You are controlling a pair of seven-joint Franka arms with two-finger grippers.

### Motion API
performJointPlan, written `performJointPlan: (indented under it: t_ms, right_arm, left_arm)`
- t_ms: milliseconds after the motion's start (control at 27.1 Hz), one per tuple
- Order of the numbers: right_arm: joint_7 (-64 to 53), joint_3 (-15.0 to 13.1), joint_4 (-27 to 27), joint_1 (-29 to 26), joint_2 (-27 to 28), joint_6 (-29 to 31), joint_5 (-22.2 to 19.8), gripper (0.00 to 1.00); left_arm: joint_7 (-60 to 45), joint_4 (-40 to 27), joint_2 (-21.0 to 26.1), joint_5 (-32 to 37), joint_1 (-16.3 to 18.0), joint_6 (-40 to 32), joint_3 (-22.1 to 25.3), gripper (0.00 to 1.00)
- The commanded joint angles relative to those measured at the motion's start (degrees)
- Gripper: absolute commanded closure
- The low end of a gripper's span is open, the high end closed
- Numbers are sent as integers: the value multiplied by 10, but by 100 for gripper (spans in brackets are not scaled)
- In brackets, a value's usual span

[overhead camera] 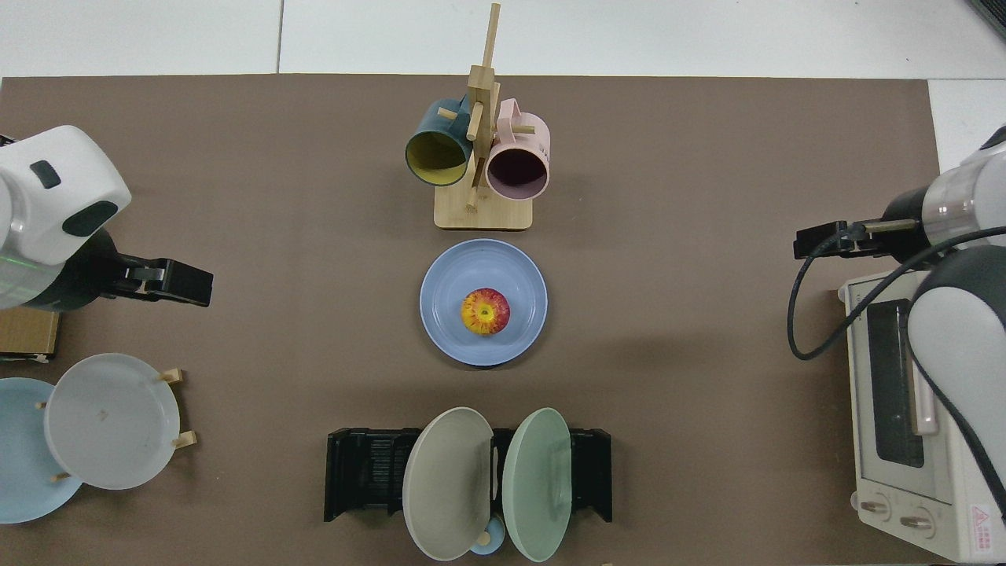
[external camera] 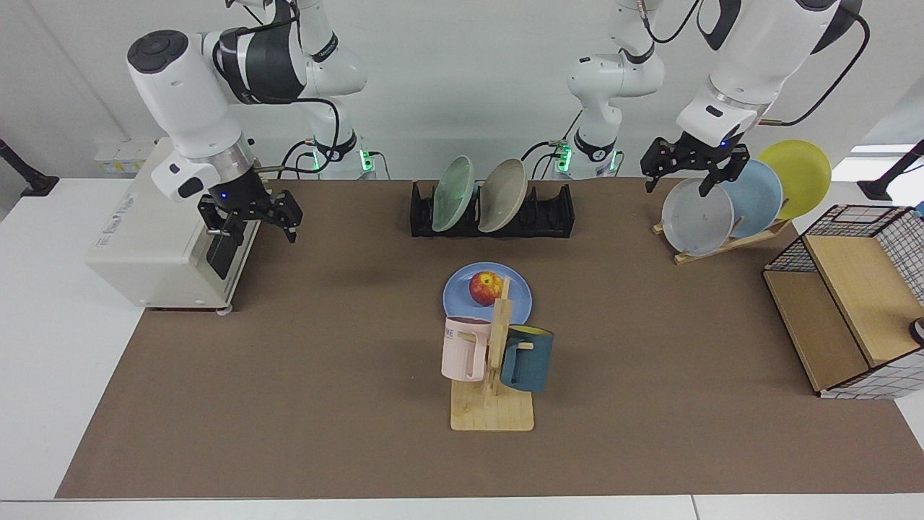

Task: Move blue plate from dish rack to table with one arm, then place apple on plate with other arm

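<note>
The small round red-and-yellow apple (external camera: 486,287) sits in the middle of the round periwinkle blue plate (external camera: 462,289), which lies flat on the brown-topped table (external camera: 650,361) just beyond the wooden mug tree (external camera: 498,339) and nearer than the low black dish rack (external camera: 556,213). Both grippers hang well apart from it, fingers spread and empty: the right gripper (external camera: 249,217) by the cream toaster oven (external camera: 144,224), the left gripper (external camera: 691,172) over the grey plate (external camera: 696,217). Nothing seems left to do.

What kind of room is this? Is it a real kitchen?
Probably a robot lab set up like a kitchen: two robot arms work at a table holding a toaster oven, a dish rack and a mug tree.
</note>
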Motion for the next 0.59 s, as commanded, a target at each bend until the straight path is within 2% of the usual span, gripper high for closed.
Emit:
performJointPlan:
  t_ms: [0,222,554]
  right_arm:
    - [-9,4,33,-6,-9,-49,-1,0]
    - [-12,6,92,-9,14,-117,-4,0]
    - [-12,6,97,-12,18,-92,-2,0]
  left_arm:
    - [-4,9,-1,3,1,-12,-1,0]
    - [-4,9,-1,3,1,-12,-1,0]
    - [-4,9,-1,3,1,-12,-1,0]
